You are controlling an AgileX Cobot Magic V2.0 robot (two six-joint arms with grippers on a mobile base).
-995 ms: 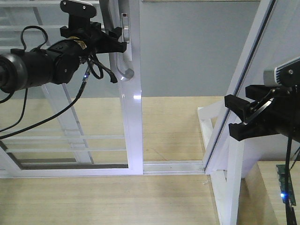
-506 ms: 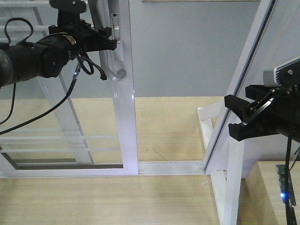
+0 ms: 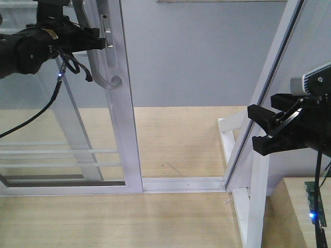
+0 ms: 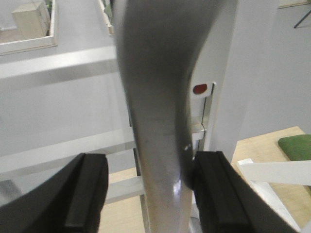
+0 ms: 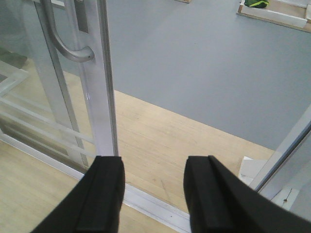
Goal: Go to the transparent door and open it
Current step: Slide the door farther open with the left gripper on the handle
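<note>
Clear glass transparent door [image 3: 62,129] in glossy white frame; smooth satin metal handle [image 3: 101,67]; matt wood floor [image 3: 176,139]

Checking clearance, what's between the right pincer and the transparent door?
Front view: between the right pincer and the transparent door lies bare wooden floor, the floor track, and a slanted white frame.

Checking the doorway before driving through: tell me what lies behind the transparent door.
Through the transparent door the wood floor and then grey floor show. The left pincer, open around the handle, and its arm hide the upper left.
</note>
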